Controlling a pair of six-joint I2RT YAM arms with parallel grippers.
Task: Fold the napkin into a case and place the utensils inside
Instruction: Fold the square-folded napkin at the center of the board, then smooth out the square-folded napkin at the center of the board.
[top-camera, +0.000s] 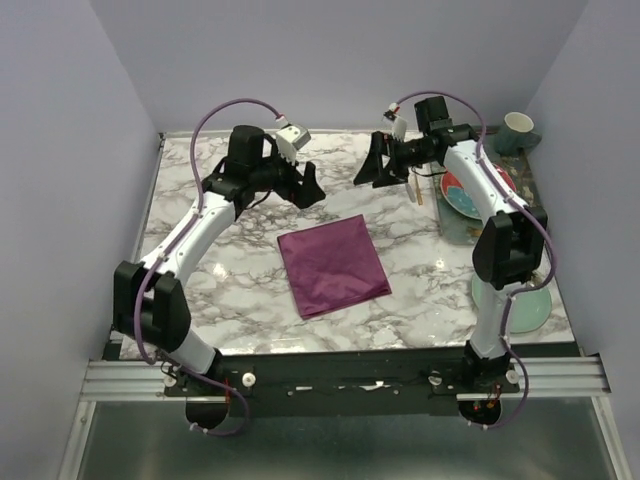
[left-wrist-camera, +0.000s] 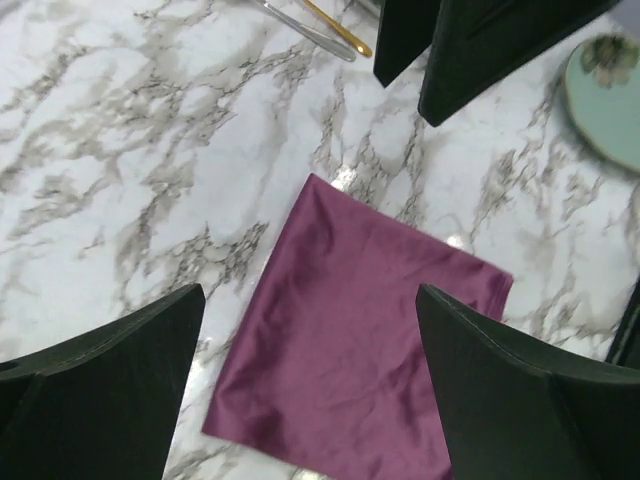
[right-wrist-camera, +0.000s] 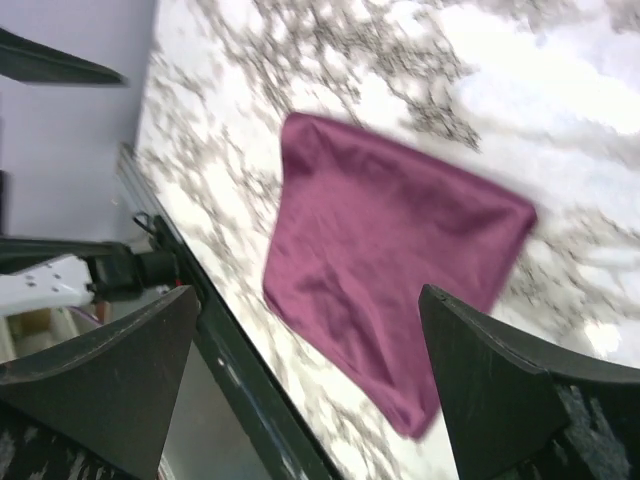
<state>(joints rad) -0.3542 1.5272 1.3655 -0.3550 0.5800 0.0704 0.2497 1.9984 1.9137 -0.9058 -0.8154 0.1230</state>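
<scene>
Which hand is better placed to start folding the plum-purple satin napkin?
Neither: the left hand hovers open beyond the far edge of the napkin; the right hand, also open, sits level with it.

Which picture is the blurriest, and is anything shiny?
Right wrist view: blurriest, with the napkin and marble table smeared. Left wrist view: sharper, small glare spots on the table by the napkin's edge. Top view: sharp, two bright glints on the table.

A white marble-patterned table (top-camera: 230, 290) with grey veins sits between plain pale lavender walls (top-camera: 60, 150), evenly lit.
</scene>
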